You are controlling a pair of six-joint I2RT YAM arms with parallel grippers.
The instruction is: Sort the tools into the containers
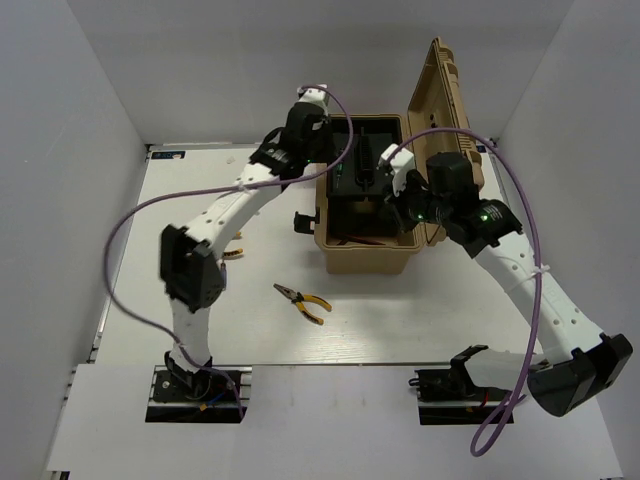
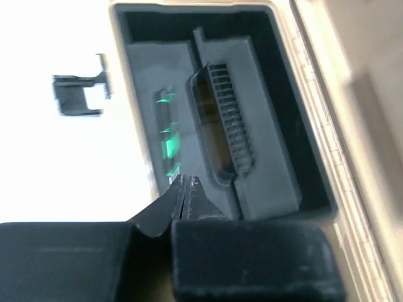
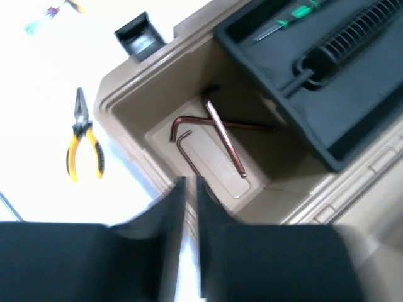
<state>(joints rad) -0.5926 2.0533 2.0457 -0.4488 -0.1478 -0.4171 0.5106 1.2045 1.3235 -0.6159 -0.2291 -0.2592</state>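
Observation:
The tan toolbox [image 1: 370, 255] stands open mid-table with its lid [image 1: 440, 100] up and a black inner tray [image 2: 264, 157] across the back. A green-handled screwdriver [image 2: 167, 135] lies in the tray's left channel. My left gripper [image 2: 184, 182] hovers just above that tray, shut and empty. Three dark hex keys [image 3: 214, 135] lie on the toolbox floor. My right gripper [image 3: 190, 185] hangs over the box's front rim, jaws a narrow gap apart with nothing between them. One yellow-handled pliers [image 1: 303, 301] lies on the table in front of the box. A second pliers [image 1: 235, 252] shows partly beside the left arm.
A black side latch [image 2: 79, 94] sticks out from the toolbox's left wall. The tray's ribbed handle [image 2: 223, 119] runs down its middle. White walls close the table on three sides. A small blurred bluish item [image 3: 39, 24] lies on the table far left of the box.

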